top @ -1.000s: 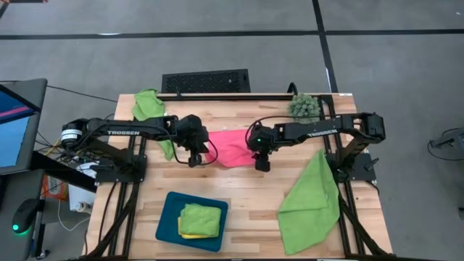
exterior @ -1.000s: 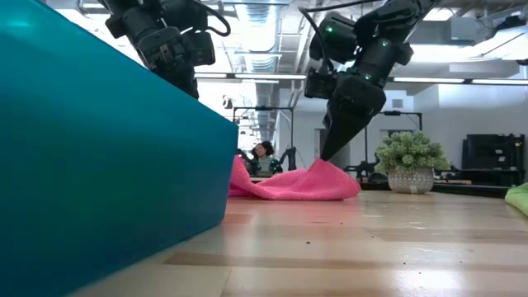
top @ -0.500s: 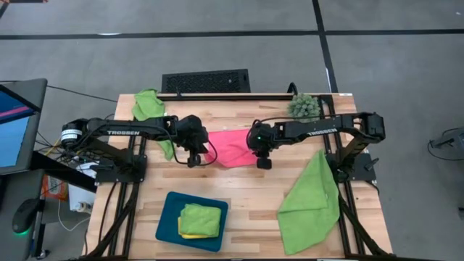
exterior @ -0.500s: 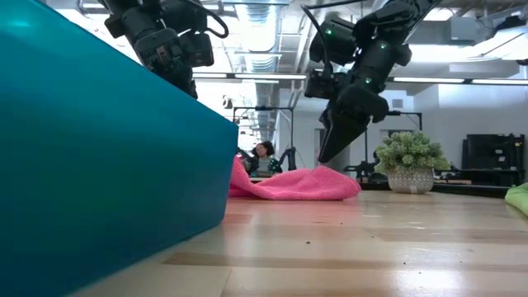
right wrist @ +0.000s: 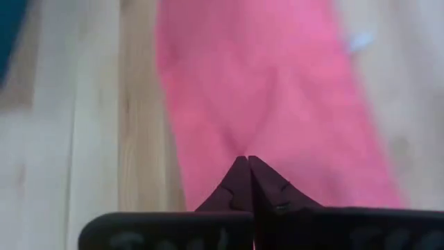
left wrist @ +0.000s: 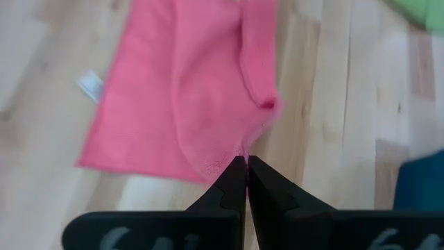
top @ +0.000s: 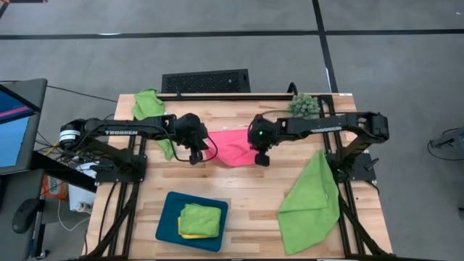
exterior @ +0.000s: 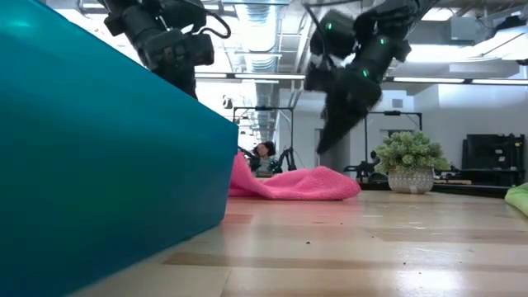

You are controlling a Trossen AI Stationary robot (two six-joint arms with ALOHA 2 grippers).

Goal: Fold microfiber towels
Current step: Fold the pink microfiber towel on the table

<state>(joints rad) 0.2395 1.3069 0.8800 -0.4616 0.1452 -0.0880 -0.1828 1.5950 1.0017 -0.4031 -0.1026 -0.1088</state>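
Nearest the front edge of the tabletop [top: 254,196], the teal tray [top: 165,226] holds a folded green towel [top: 200,218] stacked on a folded yellow towel [top: 190,235]; off to the right an unfolded green towel [top: 312,203] lies spread. Farther back, the pink towel [top: 230,147] lies rumpled between the two arms, its long axis running left to right. The left tool [left wrist: 246,165] is clenched on the pink towel's left corner, though whether cloth is truly pinched there is hard to make out, and the right tool is shut just above its right part. Both sit equally near, so the fold likely turns on carrying the front edge back. Farthest, another green towel [top: 148,104] and a small plant [top: 304,106] rest by the rear edge.
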